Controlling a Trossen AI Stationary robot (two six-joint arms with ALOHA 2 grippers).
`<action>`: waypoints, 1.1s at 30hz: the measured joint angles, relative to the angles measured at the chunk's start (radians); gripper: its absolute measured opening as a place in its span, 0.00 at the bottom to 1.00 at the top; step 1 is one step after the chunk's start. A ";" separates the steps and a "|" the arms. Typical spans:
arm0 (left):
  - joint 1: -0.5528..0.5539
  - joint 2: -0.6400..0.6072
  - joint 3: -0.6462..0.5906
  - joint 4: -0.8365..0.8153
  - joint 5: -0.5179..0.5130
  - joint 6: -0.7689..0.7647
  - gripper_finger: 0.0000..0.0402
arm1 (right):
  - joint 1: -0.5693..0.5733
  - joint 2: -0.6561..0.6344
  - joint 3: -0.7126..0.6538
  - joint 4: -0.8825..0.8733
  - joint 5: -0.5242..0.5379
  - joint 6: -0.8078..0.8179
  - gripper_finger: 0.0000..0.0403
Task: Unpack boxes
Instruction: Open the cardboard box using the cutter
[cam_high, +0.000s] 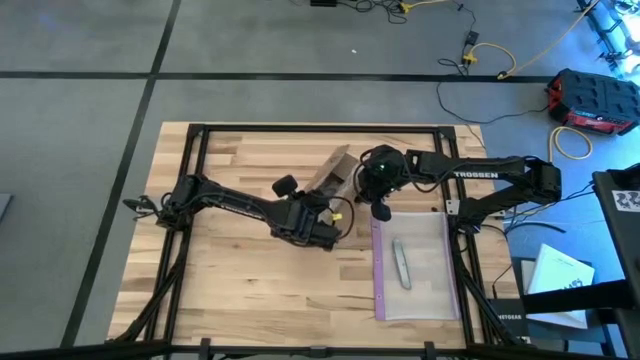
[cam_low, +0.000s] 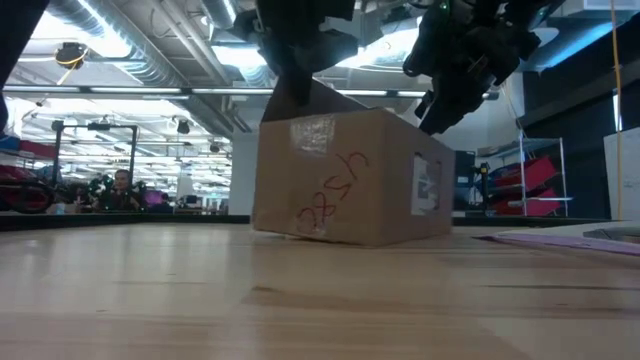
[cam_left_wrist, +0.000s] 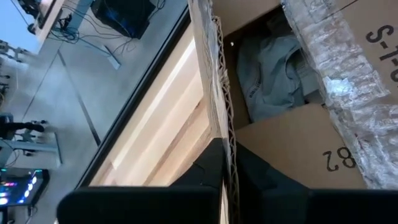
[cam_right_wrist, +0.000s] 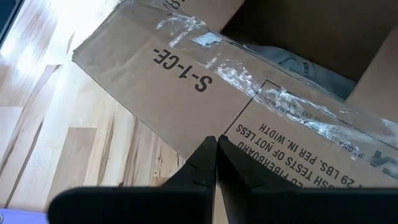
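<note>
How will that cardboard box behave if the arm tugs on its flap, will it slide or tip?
The cardboard box is probably light: small, holding only something soft and grey, so it may slide on the smooth wooden table. The left gripper is shut on a thin flap, which will likely bend before the box lifts.

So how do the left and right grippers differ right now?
The left gripper is shut on a flap edge of the box; the right gripper is shut on nothing. The left sits at the box's side over the table; the right hovers above an opened flap. Both have their fingers closed.
</note>
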 joint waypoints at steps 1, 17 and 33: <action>0.004 0.000 0.000 -0.002 0.002 0.003 0.00 | 0.000 0.000 0.000 -0.002 -0.004 -0.005 0.00; 0.148 -0.083 0.002 0.002 0.246 0.015 0.00 | 0.055 -0.006 0.000 -0.054 -0.066 -0.164 0.00; 0.258 -0.095 0.001 0.051 0.414 0.158 0.00 | 0.205 -0.017 0.199 -0.177 0.071 -0.310 0.15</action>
